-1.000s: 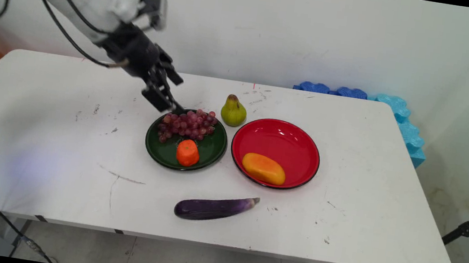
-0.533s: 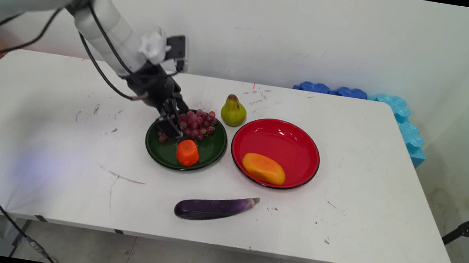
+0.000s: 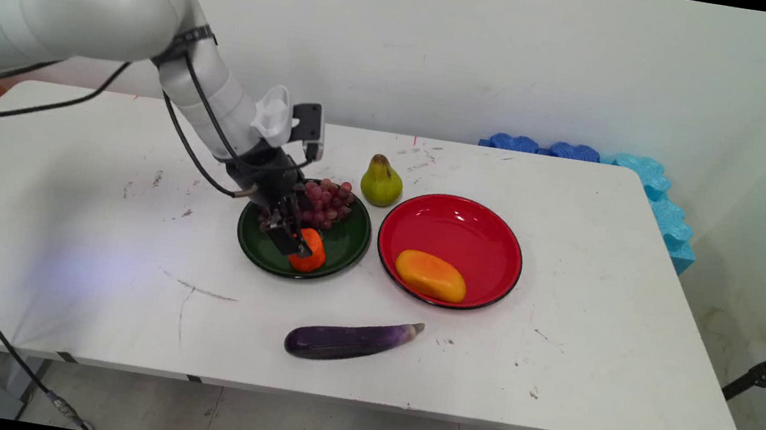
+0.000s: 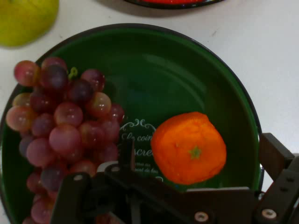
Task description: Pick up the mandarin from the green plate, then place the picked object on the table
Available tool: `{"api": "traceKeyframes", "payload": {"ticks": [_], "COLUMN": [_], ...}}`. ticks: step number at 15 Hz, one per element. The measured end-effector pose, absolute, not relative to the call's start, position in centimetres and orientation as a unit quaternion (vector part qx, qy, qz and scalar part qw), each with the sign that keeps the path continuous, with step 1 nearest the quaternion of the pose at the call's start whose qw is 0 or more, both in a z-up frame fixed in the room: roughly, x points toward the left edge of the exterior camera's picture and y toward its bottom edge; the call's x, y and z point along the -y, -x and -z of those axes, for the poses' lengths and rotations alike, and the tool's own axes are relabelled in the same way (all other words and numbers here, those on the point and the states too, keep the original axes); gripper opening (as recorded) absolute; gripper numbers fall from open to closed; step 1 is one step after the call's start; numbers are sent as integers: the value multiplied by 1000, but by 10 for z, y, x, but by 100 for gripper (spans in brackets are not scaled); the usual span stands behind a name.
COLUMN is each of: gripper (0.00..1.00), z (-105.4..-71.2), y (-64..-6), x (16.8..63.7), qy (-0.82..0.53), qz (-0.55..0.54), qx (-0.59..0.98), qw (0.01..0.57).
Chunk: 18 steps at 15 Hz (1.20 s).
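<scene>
Hand view: the gripper (image 4: 196, 186) was spread wide around the orange (image 4: 189, 147), which lay beside the grapes (image 4: 65, 135) in the green plate (image 4: 187, 74). A mango (image 3: 430, 275) was seen in the red plate (image 3: 463, 222), with a pear (image 3: 381, 181) and an eggplant (image 3: 348, 340) on the table (image 3: 600, 310).

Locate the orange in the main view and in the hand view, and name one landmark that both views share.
Main view: the orange lies at the near edge of the green plate, partly behind the gripper.
Hand view: the orange sits right of centre on the green plate, just above the gripper linkage.
Shared landmark: the bunch of red grapes on the same plate.
</scene>
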<state>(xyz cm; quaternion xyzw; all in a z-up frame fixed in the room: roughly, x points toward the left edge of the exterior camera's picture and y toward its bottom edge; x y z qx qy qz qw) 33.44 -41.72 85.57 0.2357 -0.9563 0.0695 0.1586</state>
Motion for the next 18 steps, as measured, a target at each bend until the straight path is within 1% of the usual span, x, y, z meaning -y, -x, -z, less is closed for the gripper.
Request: {"api": "traceKeyframes", "payload": {"ticks": [7,8,11,13,16,18], "gripper": [100,0,0,0,0,0], "z": [-833,-831,-830,-836,-856,-884], "y": [-329,-328,-324,-321,-318,-316], "x": [426,427,428,428,423,415], "qy": [-208,-203,-188,-180,-176,-171], "qz": [-67,-66,-67,-69,-77,-88], "qx": [965,966,969,970,969,966], "qw": [146,145,145,149,158,172]}}
